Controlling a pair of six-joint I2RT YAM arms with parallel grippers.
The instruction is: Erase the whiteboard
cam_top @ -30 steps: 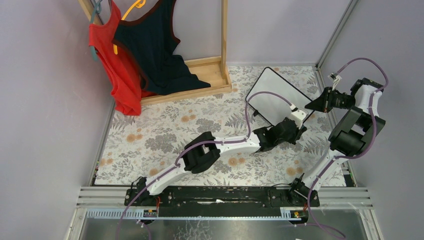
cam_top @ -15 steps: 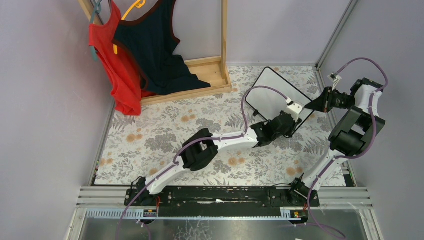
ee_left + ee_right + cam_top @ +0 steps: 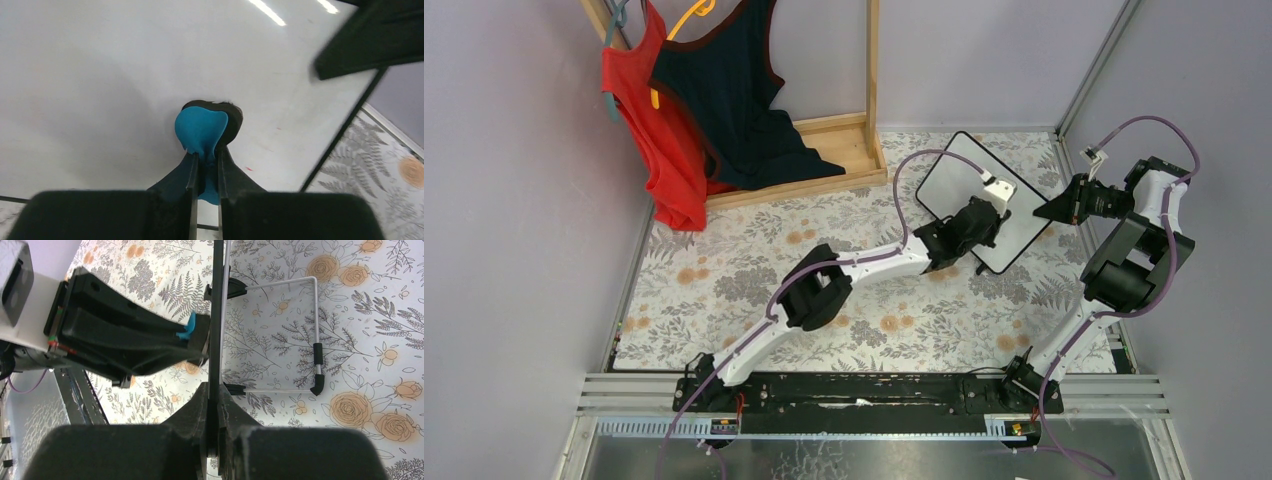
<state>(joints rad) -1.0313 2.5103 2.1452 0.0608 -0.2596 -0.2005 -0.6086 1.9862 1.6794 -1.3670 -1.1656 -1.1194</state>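
You are looking at a table covered with a flowered cloth [image 3: 724,270] and closed in by pale lilac walls. At its far left corner stands a wooden rack [image 3: 873,70] with a red top [image 3: 649,130] and a dark top [image 3: 734,100] on hangers.

The whiteboard [image 3: 1024,220] stands near the far right corner of the table. It is tilted up off the cloth, with its face turned toward the left arm. From your right wrist camera you see it edge-on, with a thin wire stand [image 3: 316,315] with black tips behind it on the cloth.

Your left gripper [image 3: 205,162] reaches across the table to the board, its jaws pinched narrowly on a small blue eraser [image 3: 200,130]. The eraser's dark pad is pressed flat against the white face, roughly at the middle of the board. A few faint reddish specks show on the surface just right of the eraser. The rest of the face in that view reads clean, with ceiling lights reflected in it.

Your right gripper [image 3: 1052,208] meets the board at its right-hand edge. Its jaws are clamped tight on the thin black frame, which runs straight up between the two fingers [image 3: 200,405] in the wrist view.
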